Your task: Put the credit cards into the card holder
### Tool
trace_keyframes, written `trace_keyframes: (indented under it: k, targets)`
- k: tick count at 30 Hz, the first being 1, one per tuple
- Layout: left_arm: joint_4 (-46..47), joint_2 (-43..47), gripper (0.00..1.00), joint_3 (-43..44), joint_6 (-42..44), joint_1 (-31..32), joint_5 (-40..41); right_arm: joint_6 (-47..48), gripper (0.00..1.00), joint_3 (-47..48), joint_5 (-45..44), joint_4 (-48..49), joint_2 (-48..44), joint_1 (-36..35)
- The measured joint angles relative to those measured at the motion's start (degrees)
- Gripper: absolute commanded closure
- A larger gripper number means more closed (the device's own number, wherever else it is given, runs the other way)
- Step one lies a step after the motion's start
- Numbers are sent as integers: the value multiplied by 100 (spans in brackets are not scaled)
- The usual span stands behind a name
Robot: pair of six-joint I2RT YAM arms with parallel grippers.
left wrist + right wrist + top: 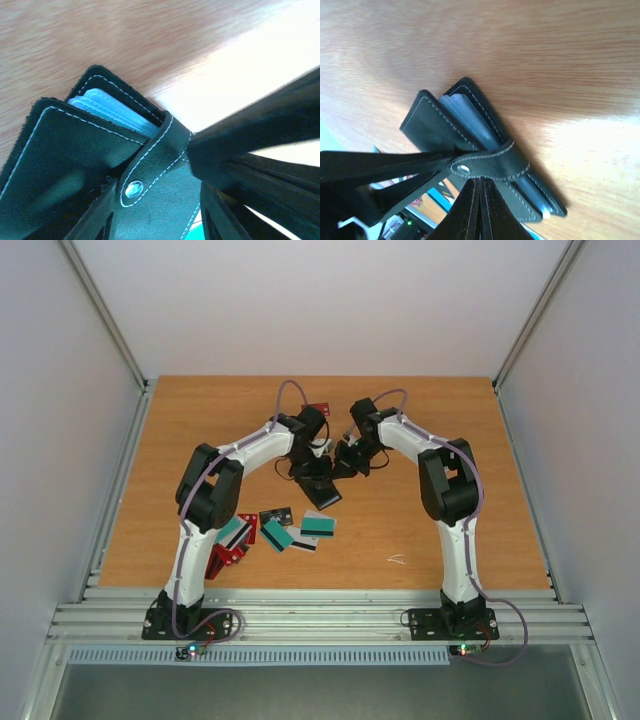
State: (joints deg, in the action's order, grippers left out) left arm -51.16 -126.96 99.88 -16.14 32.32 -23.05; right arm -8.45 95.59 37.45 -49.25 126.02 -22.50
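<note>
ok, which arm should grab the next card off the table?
Left. The left pincer stands open at the card holder, free to leave, and the loose credit cards lie on its side, near its base. The right pincer is shut on the holder's strap, likely steadying it.

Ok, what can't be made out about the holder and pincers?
- Top view: card holder mostly hidden under left arm and right arm.
- Right wrist view: right pincer shut at the strap; its fingers hide any grip.
- Left wrist view: left pincer blurred, cut off by the bottom edge.
</note>
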Motion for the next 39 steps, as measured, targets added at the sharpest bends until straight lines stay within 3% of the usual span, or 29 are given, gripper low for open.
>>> trace_keyframes:
  k: [6, 11, 12, 18, 22, 24, 30, 39]
  targets:
    - [-192, 105, 36, 11, 15, -37, 459, 61, 93, 426, 37, -208, -205, 2]
    - [-380, 212, 3, -9, 76, -190, 597, 168, 80, 584, 63, -393, -518, 111]
    - [-433, 251, 1, -9, 63, -238, 570, 208, 77, 597, 70, -426, -586, 153]
    - [-780, 686, 1, 50, 39, -614, 597, 431, 46, 654, 61, -649, -1051, 584]
    - [-986, 929, 1, 96, 157, -791, 1029, 575, 25, 649, 20, -772, -1384, 863]
    - [-949, 1224, 1, -164, 197, -848, 1276, 697, 2, 621, -46, -776, -1598, 986]
    - [-879, 2774, 1, -708, 326, -992, 1965, 1137, 2, 474, -496, -745, -2647, 1239]
    - [68, 5139, 1, -1792, 623, -1056, 3195, 1416, 2, -549, -1589, -85, -5136, 1266]
